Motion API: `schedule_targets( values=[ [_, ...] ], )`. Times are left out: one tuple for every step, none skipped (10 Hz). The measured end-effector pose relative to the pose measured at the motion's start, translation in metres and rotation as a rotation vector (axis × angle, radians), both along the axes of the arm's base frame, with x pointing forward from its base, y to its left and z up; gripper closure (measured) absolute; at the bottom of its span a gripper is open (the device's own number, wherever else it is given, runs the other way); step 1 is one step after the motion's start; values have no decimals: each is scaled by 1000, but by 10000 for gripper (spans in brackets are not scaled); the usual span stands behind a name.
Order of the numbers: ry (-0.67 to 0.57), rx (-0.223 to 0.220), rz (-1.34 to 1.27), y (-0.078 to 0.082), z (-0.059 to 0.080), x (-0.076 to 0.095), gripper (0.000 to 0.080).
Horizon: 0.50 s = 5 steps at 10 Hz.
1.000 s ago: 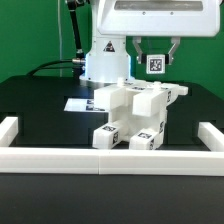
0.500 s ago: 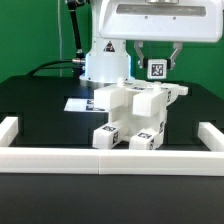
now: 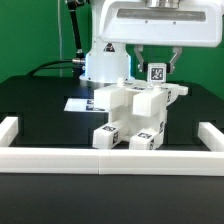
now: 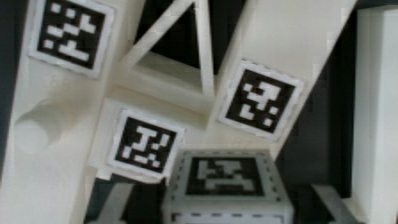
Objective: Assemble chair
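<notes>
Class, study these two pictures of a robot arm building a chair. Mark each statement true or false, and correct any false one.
1. The gripper is shut on a small white piece bearing a black-and-white tag. True.
2. That small white piece rests on the table. False: it hangs in the air, higher than the chair.
3. The partly built chair stands on a black table. True.
4. The marker board lies on the exterior view's right of the chair. False: it lies on that view's left.
</notes>
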<state>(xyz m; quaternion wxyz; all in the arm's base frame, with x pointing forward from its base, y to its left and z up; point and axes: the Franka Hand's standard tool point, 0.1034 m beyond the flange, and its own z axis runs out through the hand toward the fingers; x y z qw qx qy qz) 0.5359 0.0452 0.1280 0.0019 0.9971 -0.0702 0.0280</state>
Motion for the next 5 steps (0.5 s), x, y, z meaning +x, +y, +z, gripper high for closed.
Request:
schedule_targets(
  values=[
    [1, 0, -1, 0, 0, 0, 511],
    [1, 0, -1, 0, 0, -1, 511],
    [1, 0, -1, 0, 0, -1, 511],
    [2, -1, 0, 0, -1, -1, 511],
    [0, -2, -1, -1, -1, 0, 511]
  ],
)
